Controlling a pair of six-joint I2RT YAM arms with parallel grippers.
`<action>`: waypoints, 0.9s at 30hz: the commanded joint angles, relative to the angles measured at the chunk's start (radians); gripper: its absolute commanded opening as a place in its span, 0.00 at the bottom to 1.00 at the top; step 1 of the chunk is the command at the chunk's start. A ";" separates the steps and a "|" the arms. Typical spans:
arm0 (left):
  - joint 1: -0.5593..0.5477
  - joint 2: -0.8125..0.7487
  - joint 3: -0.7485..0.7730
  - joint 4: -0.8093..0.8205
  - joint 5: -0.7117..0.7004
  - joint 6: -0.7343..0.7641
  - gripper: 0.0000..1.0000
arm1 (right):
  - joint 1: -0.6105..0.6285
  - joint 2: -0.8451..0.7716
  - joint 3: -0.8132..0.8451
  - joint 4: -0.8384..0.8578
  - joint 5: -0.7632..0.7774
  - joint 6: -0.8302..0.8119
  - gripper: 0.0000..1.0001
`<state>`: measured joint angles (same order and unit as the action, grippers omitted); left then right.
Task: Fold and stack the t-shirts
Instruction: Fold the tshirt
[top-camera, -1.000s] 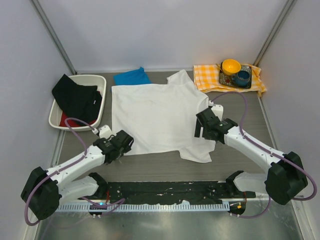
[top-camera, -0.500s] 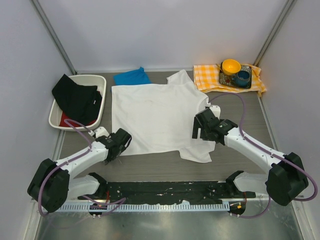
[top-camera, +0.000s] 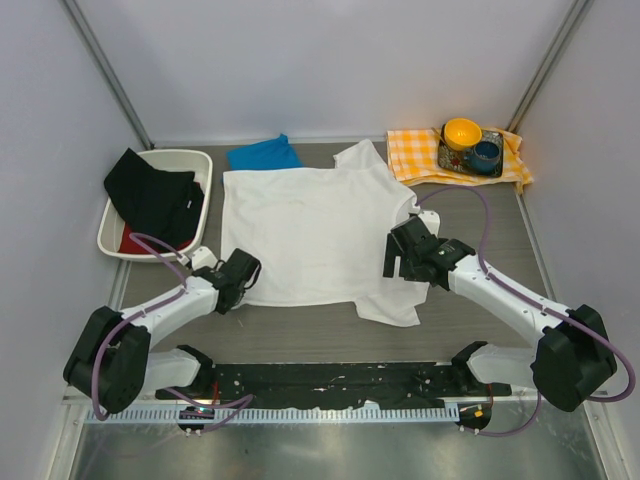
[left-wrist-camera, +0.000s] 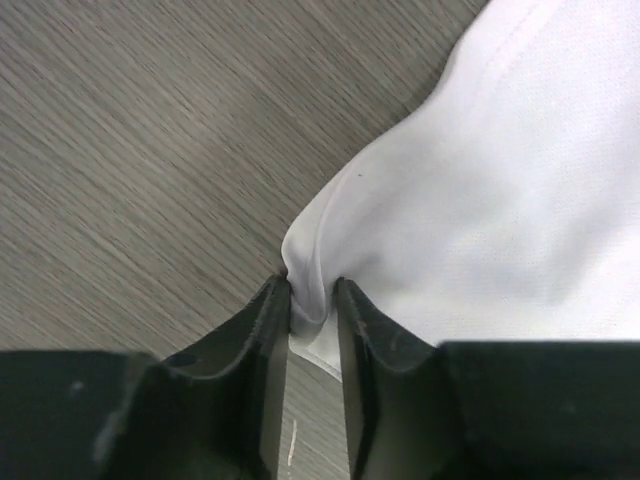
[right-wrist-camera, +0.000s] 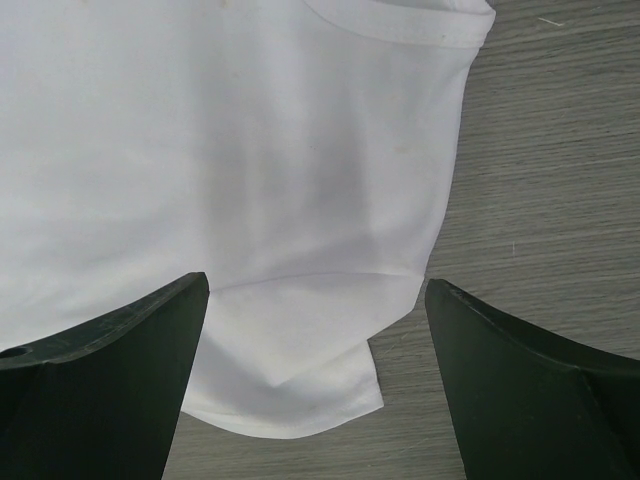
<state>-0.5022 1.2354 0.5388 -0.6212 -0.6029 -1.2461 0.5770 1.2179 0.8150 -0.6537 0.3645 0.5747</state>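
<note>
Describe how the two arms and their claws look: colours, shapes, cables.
The left arm and right arm have white tubular links with bulky black joints. A mauve cable loops along each. The left claw and right claw each have two plain black fingers, tapering toward the tips.

The white t-shirt (top-camera: 310, 235) is soft, matt knit cloth with a stitched hem. The blue t-shirt (top-camera: 263, 154) is matt cloth too. The counter (top-camera: 300, 330) shows a grey, streaked wood grain, matt. The left fingers (left-wrist-camera: 262, 350) look like black plastic with a faint sheen. The tub (top-camera: 180, 153) on the left is smooth white plastic, and the yellow bowl (top-camera: 462, 131) is glossy.
</note>
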 joint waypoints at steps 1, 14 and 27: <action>0.010 0.024 -0.031 0.051 0.058 0.007 0.16 | 0.007 -0.001 -0.002 -0.003 0.027 0.002 0.96; 0.019 -0.063 -0.007 0.072 0.072 0.077 0.00 | 0.040 -0.069 -0.014 -0.198 -0.058 0.138 0.87; 0.025 -0.071 0.018 0.097 0.106 0.126 0.00 | 0.089 -0.146 -0.172 -0.291 -0.141 0.388 0.73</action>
<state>-0.4831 1.1809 0.5236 -0.5632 -0.5125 -1.1423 0.6586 1.1088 0.7029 -0.9203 0.2543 0.8410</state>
